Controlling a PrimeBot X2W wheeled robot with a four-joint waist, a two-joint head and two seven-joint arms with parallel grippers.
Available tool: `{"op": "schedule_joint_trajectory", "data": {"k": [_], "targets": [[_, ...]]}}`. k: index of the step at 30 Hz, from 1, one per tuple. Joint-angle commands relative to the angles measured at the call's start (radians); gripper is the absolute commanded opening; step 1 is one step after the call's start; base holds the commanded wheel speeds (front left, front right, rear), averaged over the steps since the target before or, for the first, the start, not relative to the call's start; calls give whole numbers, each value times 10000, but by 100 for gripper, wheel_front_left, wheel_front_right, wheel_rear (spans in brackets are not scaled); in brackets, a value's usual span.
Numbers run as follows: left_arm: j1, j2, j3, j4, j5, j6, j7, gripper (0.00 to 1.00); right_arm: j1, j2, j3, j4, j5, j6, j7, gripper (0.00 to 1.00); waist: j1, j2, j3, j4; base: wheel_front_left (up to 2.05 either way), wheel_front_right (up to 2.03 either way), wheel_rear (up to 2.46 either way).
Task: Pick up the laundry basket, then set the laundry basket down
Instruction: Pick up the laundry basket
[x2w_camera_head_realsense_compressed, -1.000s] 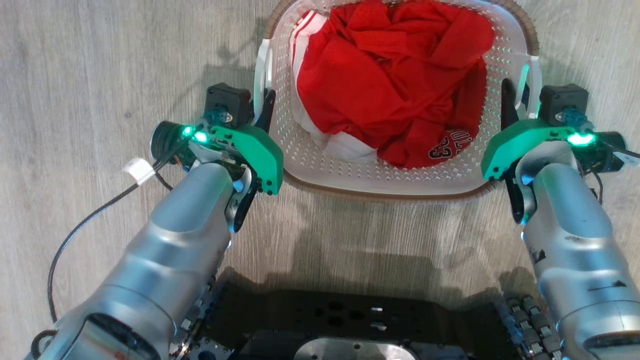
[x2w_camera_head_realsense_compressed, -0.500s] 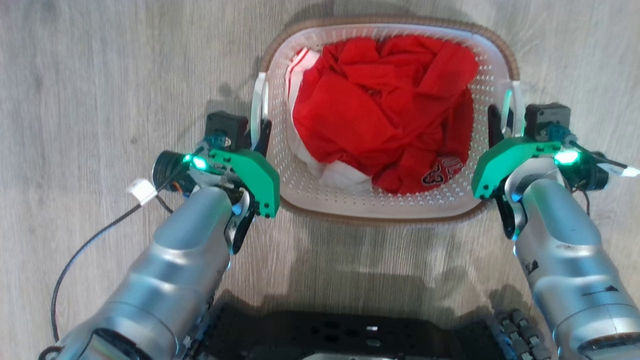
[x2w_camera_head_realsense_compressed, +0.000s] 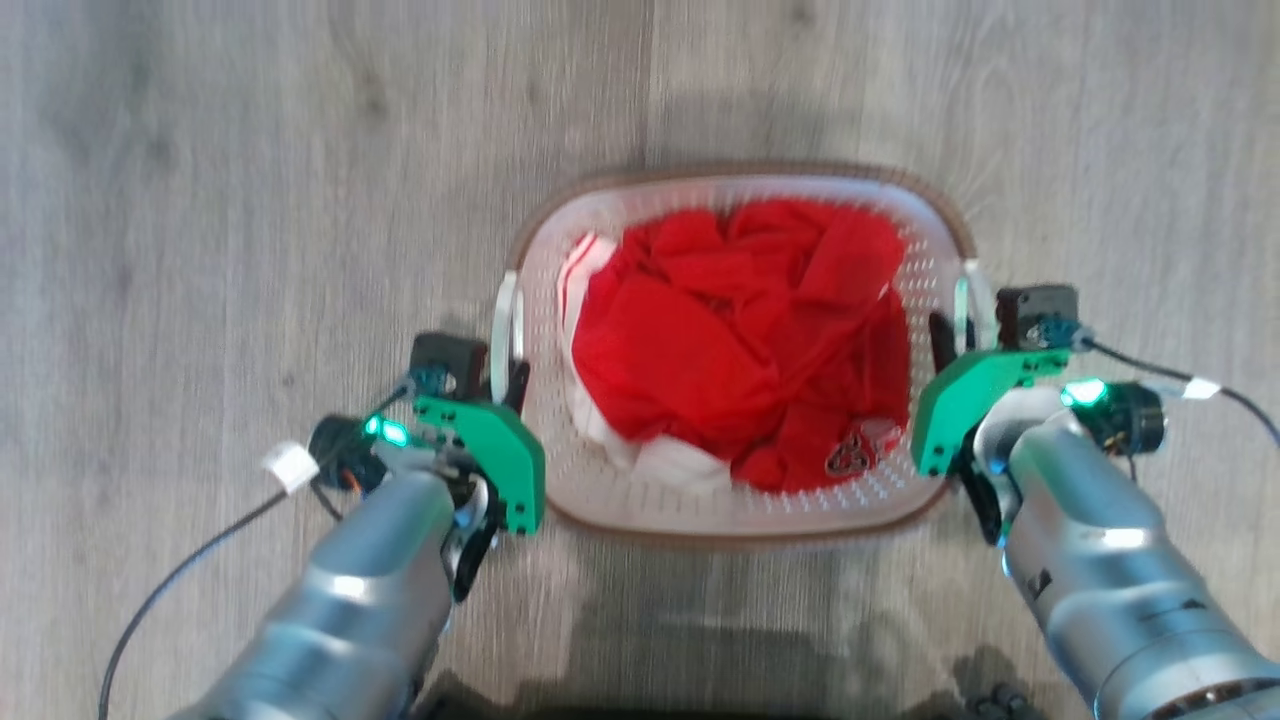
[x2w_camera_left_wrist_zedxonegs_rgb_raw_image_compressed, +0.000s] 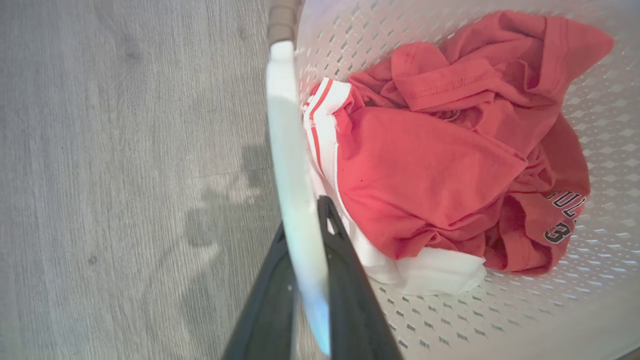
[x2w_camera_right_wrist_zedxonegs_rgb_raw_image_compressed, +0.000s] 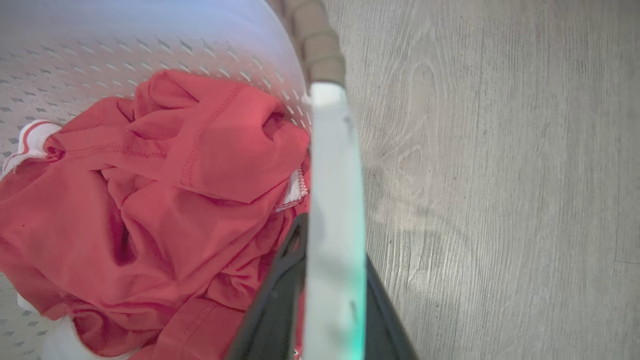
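The laundry basket (x2w_camera_head_realsense_compressed: 700, 505), holding red clothing (x2w_camera_head_realsense_compressed: 720, 350), is between the arms over the grey wood floor (x2w_camera_head_realsense_compressed: 200, 200). The left end effector (x2w_camera_head_realsense_compressed: 510, 380) is clamped on its left handle (x2w_camera_head_realsense_compressed: 503, 320). The right end effector (x2w_camera_head_realsense_compressed: 950, 335) pinches the right handle (x2w_camera_head_realsense_compressed: 962, 300).

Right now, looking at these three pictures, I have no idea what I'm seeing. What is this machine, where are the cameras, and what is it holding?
This is a wheeled robot with two arms. The wide picture comes from a camera on its head, looking down at a grey wood-look floor. In the middle is a small white perforated plastic laundry basket with a brown rim. Beside it are the left gripper and the right gripper, each with two dark fingers. The other two pictures come from cameras on the wrists, looking along those fingers. Each gripper is shut on one of the basket's white side handles: the left handle and the right handle. Inside the basket lies crumpled red clothing with some white fabric.
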Motion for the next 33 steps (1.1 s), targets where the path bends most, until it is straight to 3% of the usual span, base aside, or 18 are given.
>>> {"op": "schedule_joint_trajectory", "data": {"k": [1,11,33], "targets": [[293,248,14,114,-98,-43,-99,0,577,153,584,127,289,27,18,0,1,-1,-623,-94,0,0,0],[894,248,-619,901,-806,-263,185,0,1068,153,2260,517,1950,27,850,0,1,-1,-2134,-263,0,0,0],[2279,248,-1543,1510,-1688,-530,1308,0,2698,153,4359,683,4313,27,2201,0,1,-1,-4989,-540,0,0,0]]}}
